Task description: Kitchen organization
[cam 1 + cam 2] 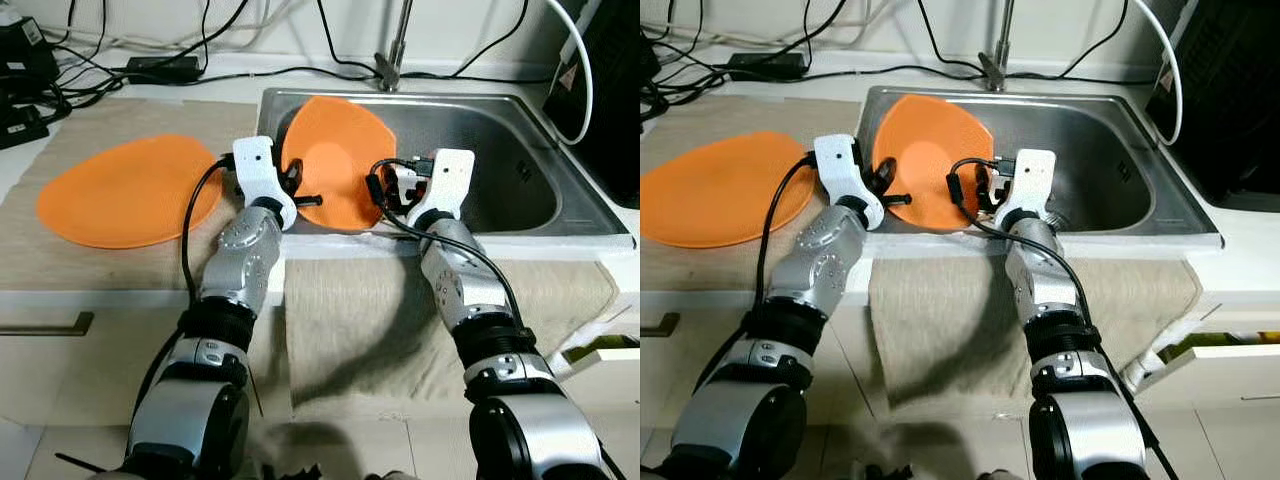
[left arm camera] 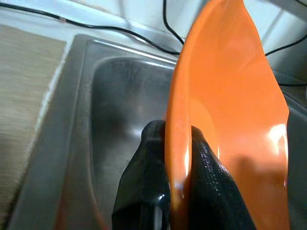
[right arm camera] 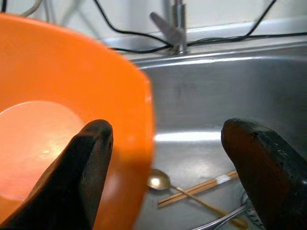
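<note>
Orange round plastic plate stands tilted on edge at the left end of the stainless steel sink, its rim clamped between the fingers of the left gripper. Right gripper hovers beside it, fingers spread apart, holding nothing. A second orange plate lies flat on the beige mat. Recommended: lift straight up, keep the thin rim from slipping, clear the sink wall, then set down beside the other plate.
</note>
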